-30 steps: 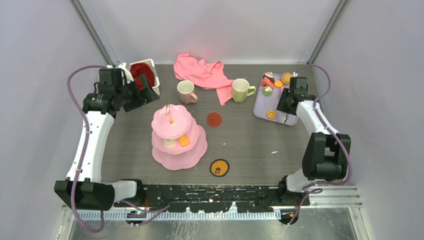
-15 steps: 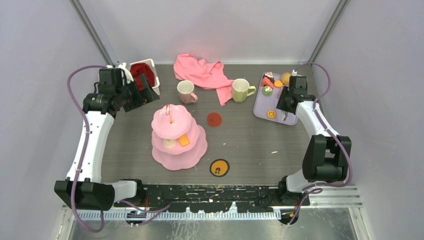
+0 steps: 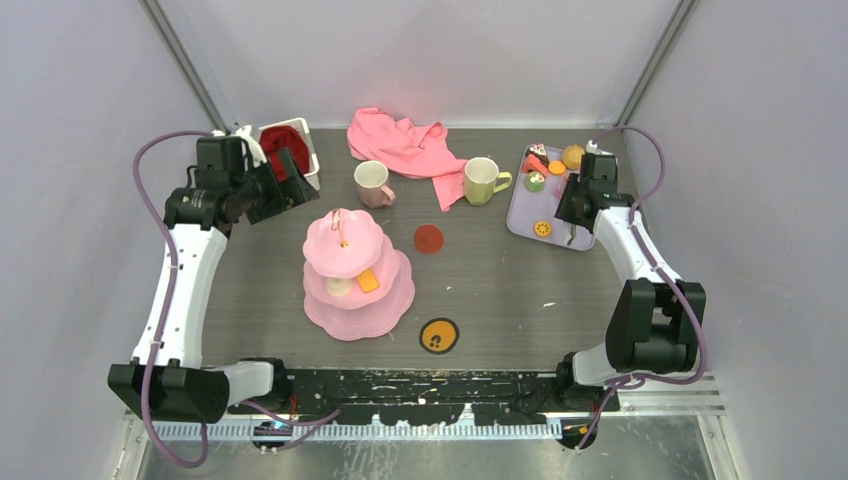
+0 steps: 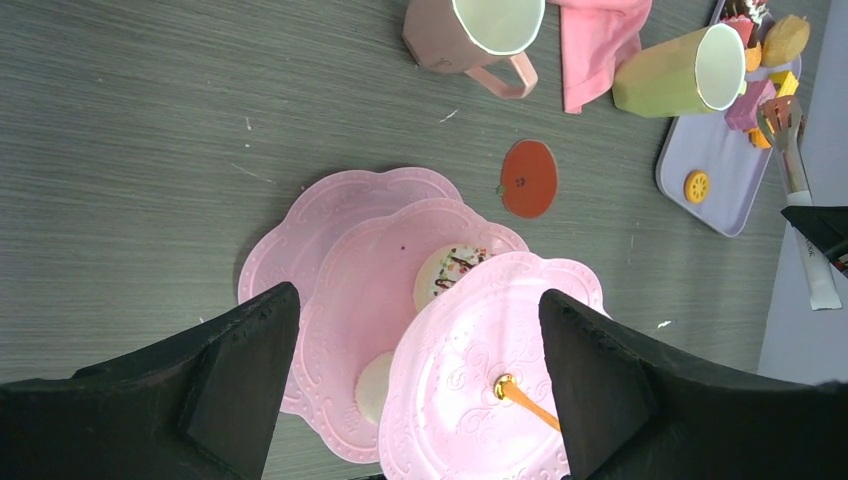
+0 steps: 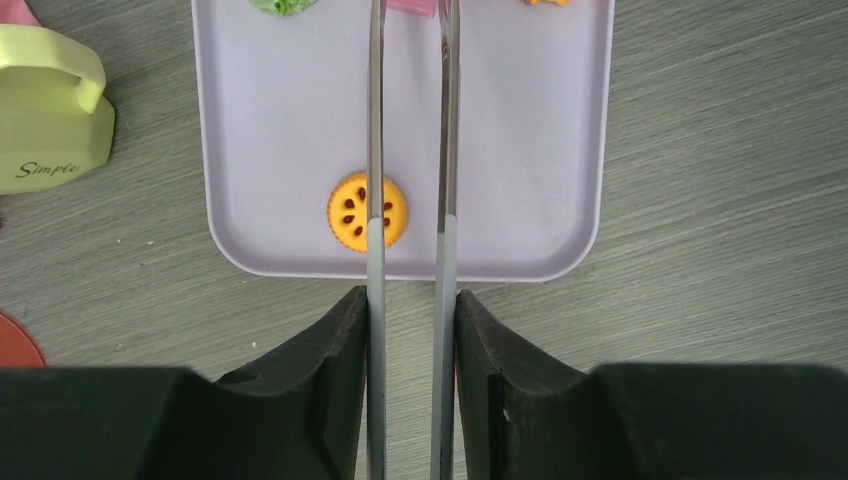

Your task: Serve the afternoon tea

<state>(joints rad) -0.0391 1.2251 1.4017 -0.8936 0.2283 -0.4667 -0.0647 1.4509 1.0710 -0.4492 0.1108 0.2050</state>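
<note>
Right fingers (image 5: 330,350) clamp metal tongs (image 5: 375,150) over lilac tray (image 5: 520,150), left fingers (image 4: 240,370) wide and idle; judgement: centre tongs on pink pastry (image 5: 410,5), squeeze gently, lift straight.

cake stand (image 3: 325,250) left | cloth (image 3: 400,143) behind it | tray (image 3: 522,210) right (pastries (image 3: 541,228) on it)

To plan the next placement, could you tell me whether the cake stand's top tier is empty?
Empty: the top tier bears only its handle.

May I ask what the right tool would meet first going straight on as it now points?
Most likely the pink pastry on the lavender tray, just ahead of the tongs it holds; depth is unclear.
</note>
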